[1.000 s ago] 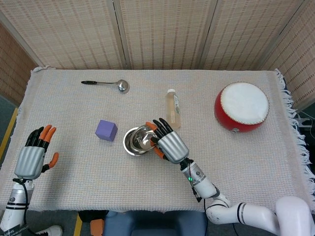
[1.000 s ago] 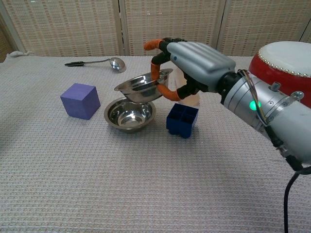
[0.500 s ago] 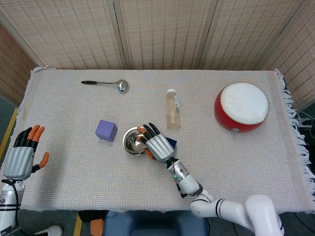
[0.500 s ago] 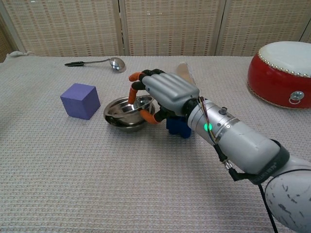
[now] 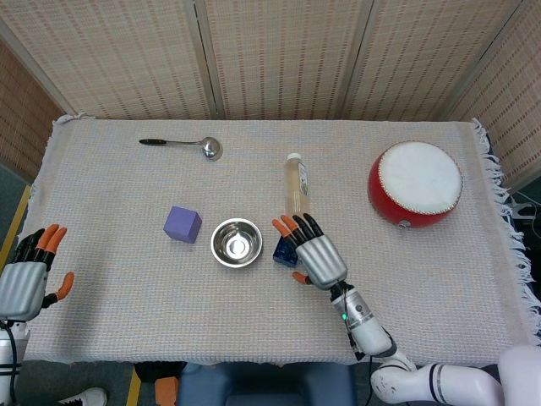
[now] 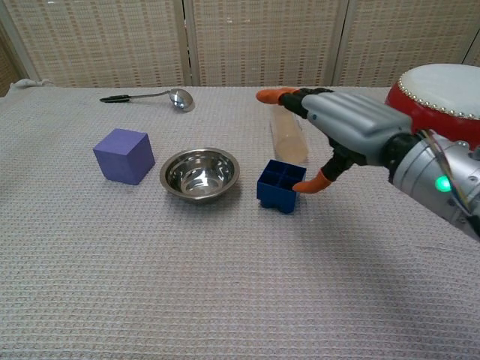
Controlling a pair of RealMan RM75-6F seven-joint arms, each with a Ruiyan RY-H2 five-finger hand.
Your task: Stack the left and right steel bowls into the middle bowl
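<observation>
The steel bowls [image 5: 237, 242] sit nested as one stack at the table's middle, also seen in the chest view as steel bowls [image 6: 199, 174]; I cannot tell how many are in it. My right hand [image 5: 314, 254] hovers to their right, over a small blue block, fingers spread and holding nothing. The chest view shows that right hand [image 6: 341, 131] raised above the cloth, apart from the bowls. My left hand [image 5: 25, 275] hovers over the table's left edge, fingers apart and empty.
A dark blue block [image 6: 281, 185] stands just right of the bowls. A purple cube [image 5: 183, 224] lies to their left. A bottle [image 5: 295, 186] lies behind the block. A ladle [image 5: 182, 145] is at the back left, a red drum [image 5: 415, 183] at the right.
My right hand lowered the bowl it carried into the middle bowl, let go and drew back to the right. My left hand slid further left.
</observation>
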